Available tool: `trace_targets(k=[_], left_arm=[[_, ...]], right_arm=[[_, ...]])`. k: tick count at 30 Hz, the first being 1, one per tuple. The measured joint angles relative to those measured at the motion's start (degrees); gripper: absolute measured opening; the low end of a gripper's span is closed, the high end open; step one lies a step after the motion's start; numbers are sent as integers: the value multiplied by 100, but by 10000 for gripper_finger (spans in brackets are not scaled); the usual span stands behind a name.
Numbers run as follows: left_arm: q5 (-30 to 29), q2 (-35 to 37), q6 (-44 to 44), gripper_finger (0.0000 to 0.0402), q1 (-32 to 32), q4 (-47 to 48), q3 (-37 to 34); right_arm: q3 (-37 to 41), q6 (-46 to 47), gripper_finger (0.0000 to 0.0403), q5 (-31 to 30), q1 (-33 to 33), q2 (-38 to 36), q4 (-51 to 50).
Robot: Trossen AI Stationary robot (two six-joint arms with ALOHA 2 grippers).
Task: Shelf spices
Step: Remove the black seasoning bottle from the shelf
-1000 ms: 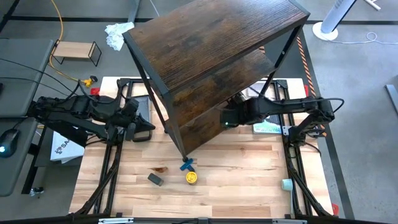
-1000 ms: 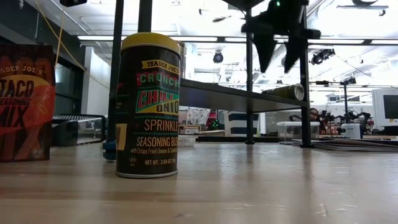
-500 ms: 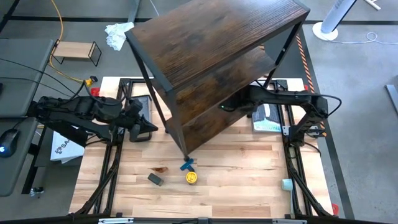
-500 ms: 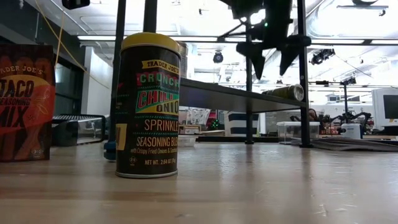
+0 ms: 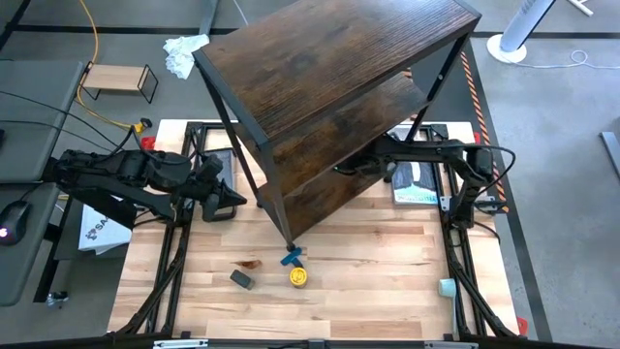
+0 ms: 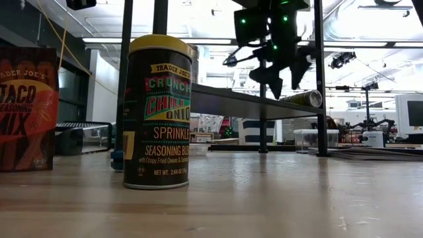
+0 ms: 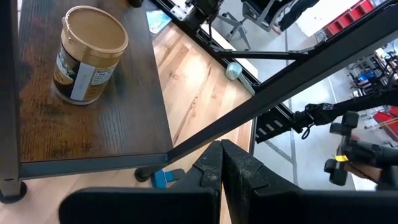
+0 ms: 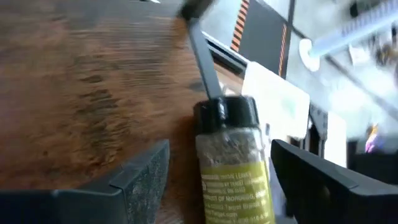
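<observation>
Light-wood worktop (image 5: 387,281); open workshop beyond. Dark 3-tier shelf (image 5: 329,68) stands on it. Yellow-lidded jar (image 6: 157,111), blue piece (image 5: 291,257), grey box (image 5: 241,280) lie in front. Right claw (image 8: 217,180) closing on black-lidded jar (image 8: 233,162) lying on shelf; left claw (image 7: 222,163) closed, empty, near tan-lidded jar (image 7: 87,55).

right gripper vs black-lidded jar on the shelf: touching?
Touching. In the right wrist view the right gripper is part open, and its right finger is at the edge of the black-lidded jar lying between its fingers.
</observation>
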State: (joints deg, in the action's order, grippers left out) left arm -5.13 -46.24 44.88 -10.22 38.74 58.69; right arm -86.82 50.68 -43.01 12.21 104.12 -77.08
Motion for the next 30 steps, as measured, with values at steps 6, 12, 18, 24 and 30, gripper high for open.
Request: trace_targets(k=[6,12,18,24,30], left_arm=[[0,0,-105,0,0,-2,1],[104,0,-103,0,0,0,-1],[142,0,-103,0,0,0,1],[195,0,-1,0,0,0,1],[339,-1,4,0,0,0,1]], right_arm=[[-418,-1368,273,-272,-7,9,163],[-671,-569,273,168,551,9,-538],[-721,-744,273,507,1010,9,-493],[-735,-1182,273,1146,1374,5,-449],[-718,-1639,273,2215,1513,26,-196]])
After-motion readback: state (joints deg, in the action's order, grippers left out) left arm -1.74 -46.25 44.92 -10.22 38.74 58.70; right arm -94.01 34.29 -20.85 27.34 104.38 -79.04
